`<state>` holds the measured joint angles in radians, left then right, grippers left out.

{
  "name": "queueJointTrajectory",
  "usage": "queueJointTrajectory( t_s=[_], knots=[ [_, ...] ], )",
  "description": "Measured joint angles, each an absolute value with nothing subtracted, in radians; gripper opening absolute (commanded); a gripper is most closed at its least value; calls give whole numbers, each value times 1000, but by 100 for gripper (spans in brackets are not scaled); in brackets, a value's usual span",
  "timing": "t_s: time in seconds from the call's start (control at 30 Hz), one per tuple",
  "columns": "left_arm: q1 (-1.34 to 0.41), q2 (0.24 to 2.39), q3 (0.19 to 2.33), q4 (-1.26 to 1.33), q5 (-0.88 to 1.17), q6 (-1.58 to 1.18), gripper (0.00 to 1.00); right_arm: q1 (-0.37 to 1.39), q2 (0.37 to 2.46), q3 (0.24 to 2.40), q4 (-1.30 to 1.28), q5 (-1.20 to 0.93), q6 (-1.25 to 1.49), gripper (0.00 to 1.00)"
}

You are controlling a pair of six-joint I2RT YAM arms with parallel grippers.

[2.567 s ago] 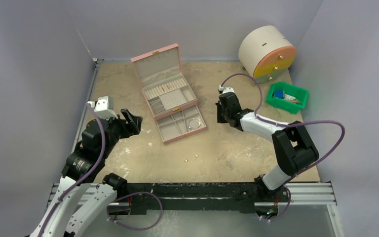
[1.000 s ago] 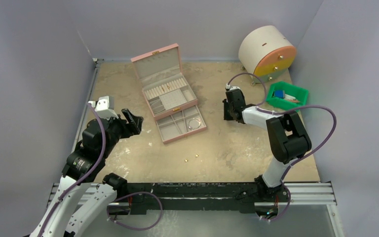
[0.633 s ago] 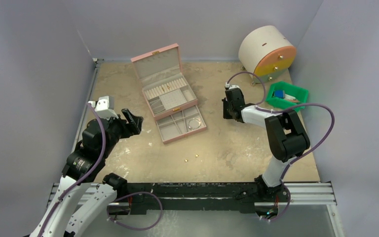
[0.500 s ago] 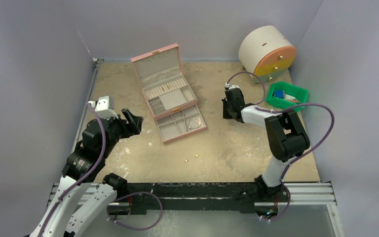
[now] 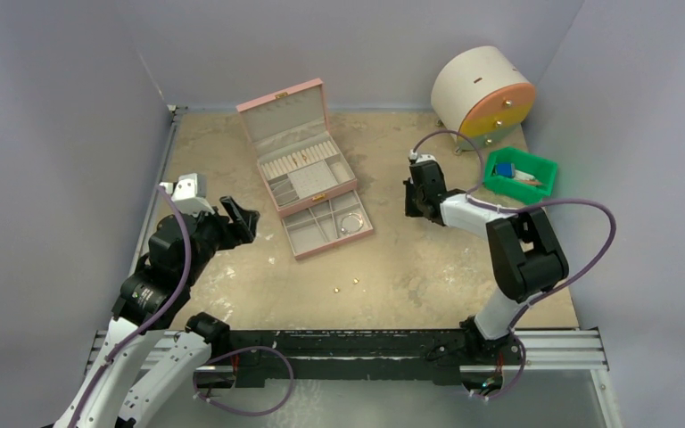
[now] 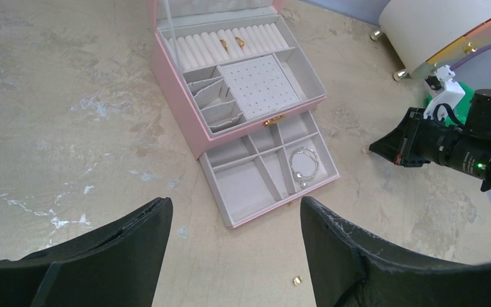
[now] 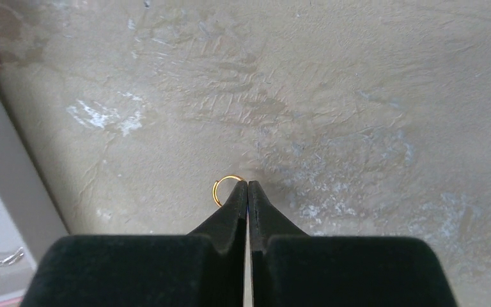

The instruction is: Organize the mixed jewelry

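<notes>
Tabletop (image 5: pixel 410 267) sandy, scuffed. Pink jewelry box (image 5: pixel 296 152) left of centre, lid up, lower drawer (image 5: pixel 321 234) pulled out toward the arms. Green bin (image 5: pixel 522 176) far right, not part of the job.

Left gripper (image 6: pixel 233 208) wide open, holding nothing, parked off the box's near-left side, well apart from every loose piece. Right gripper (image 5: pixel 408 201) low over bare table between box and bin; by far the nearer arm for the piece in hand. Fingertips (image 7: pixel 240 194) pressed fully together, no gap.

Silver wire bracelet (image 6: pixel 303 167) lying in the drawer's right-hand compartment. Two gold rings (image 6: pixel 224 43) seated in the ring rolls (image 6: pixel 198 51) of the top tray.

Loose gold ring (image 7: pixel 226 190) on the table, touching the closed tips: loop bulging to the left of the seam, right edge hidden at the seam. Cannot tell whether pinched or merely nudged. Key relation: ring on the box side of the pincer, drawer wall further off the same way. If gripped, probably a lift and a carry left to the rolls; if not, likely reopen and shift left to straddle the wire.

Two tiny gold studs (image 5: pixel 336 290) on the table in front of the drawer, well apart from both grippers.
</notes>
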<state>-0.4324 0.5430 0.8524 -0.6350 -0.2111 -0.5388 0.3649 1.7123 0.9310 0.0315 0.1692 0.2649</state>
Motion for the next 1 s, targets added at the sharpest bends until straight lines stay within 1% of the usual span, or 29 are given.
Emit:
queueJointTrajectory(
  t_s=[0.27,0.57,0.87,1.0],
  knots=[
    [-432,558,853,-632,-158,-544,73,437,1579,927,0,174,269,0],
    [-432,580,854,-629,-52,-586,73,619,1456,928,-25,196,280,0],
    [-432,639,848,-580,161,-625,69,781,1392,928,9,154,279,0],
    [-432,663,808,-531,249,-653,68,847,1355,928,33,112,278,0]
  ],
)
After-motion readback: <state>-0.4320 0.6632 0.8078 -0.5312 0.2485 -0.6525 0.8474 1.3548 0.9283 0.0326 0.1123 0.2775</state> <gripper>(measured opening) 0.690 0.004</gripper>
